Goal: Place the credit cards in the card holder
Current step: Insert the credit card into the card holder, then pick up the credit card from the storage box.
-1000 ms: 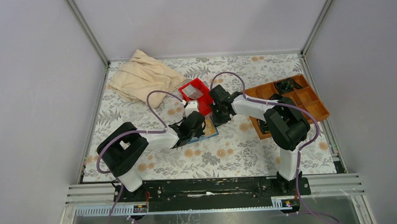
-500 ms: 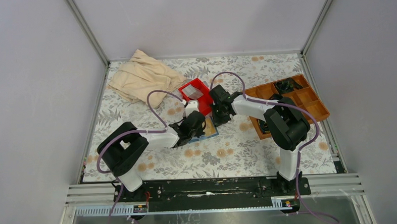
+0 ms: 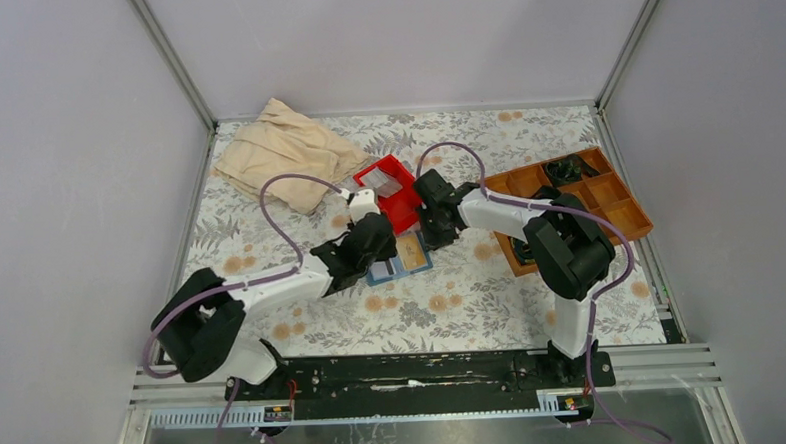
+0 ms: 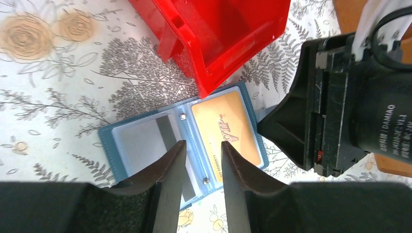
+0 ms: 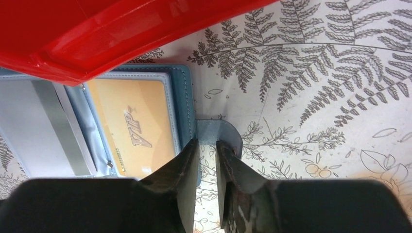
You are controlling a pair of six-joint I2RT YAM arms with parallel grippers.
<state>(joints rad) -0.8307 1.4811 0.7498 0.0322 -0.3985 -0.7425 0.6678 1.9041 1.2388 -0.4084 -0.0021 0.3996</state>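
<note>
Two jaws narrowly parted, empty: left gripper (image 4: 203, 143) over the open card holder (image 4: 188, 124), right gripper (image 5: 207, 141) at its clasp tab (image 5: 229, 134).

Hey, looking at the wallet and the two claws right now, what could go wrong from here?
The red bin overlaps the card holder at its far edge, so folding or lifting the holder may snag it.
The right claw is at the small closure tab only; a pull there might drag the holder and loosen the gold card.
The left claw hovers open just above the holder, next to the right claw; they could collide.
</note>
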